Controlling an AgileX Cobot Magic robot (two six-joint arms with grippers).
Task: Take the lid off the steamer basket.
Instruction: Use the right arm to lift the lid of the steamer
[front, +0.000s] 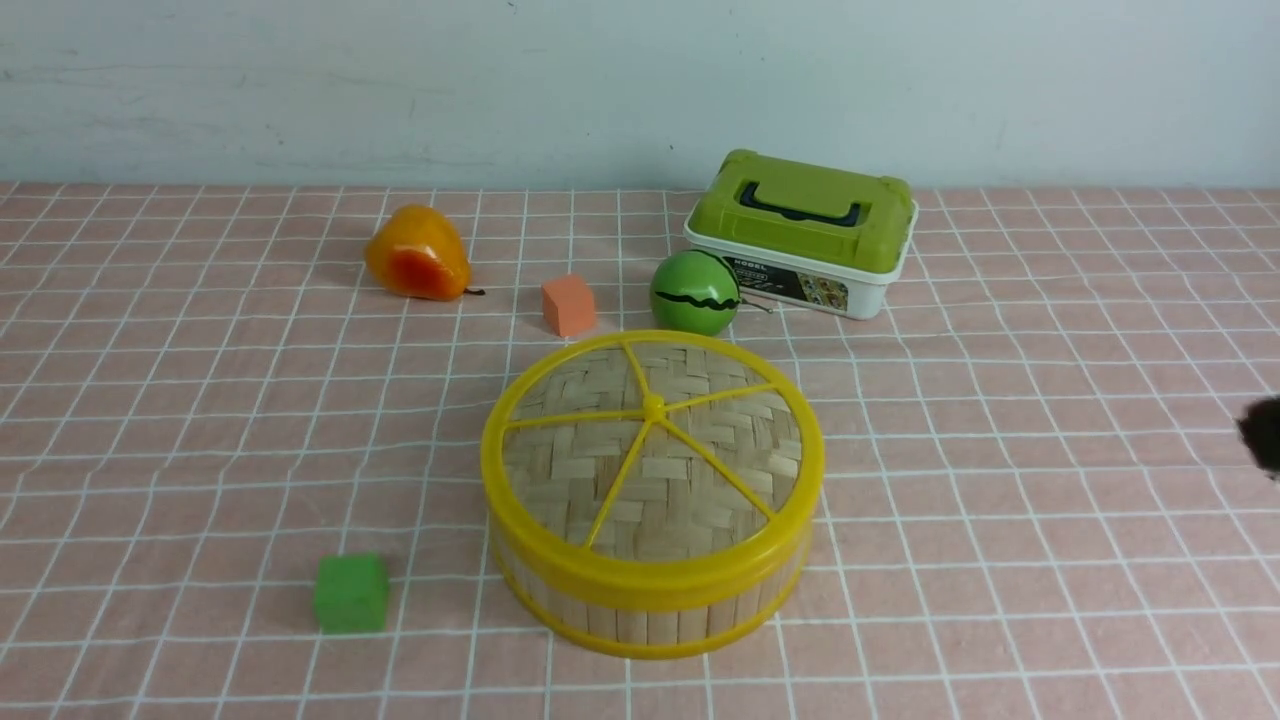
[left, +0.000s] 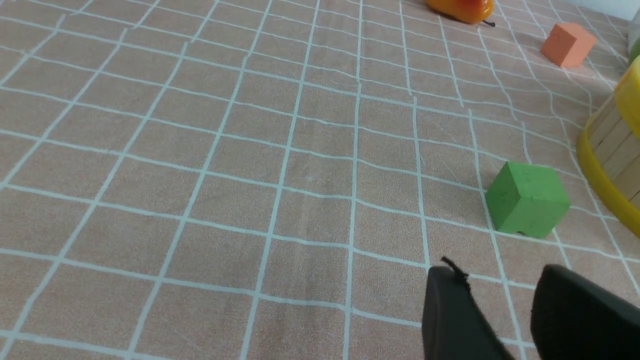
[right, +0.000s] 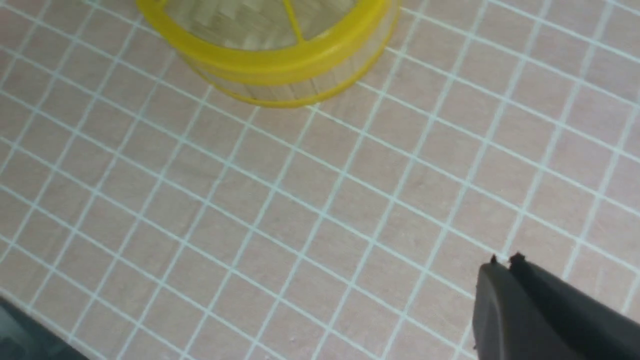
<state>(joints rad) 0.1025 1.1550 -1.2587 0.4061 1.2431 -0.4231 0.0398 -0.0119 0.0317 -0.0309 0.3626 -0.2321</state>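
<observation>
The pink checked tablecloth (front: 200, 420) spreads across the scene. At its centre, toward the near side, sits the steamer basket (front: 650, 610), with the lid (front: 650, 450) seated flat on top. A white box (front: 870, 295) with a green top stands beyond it, slightly to the right. A pear (front: 418, 255) lies far left, and a green striped ball (front: 694, 292) sits just beyond the basket. 1 orange cube (front: 568, 305) is between them, and 1 green cube (front: 351, 592) is near left. The right gripper (right: 505, 262), well apart from the basket, is clenched on nothing. The left gripper (left: 500, 280) has its 2 fingers parted and empty.
</observation>
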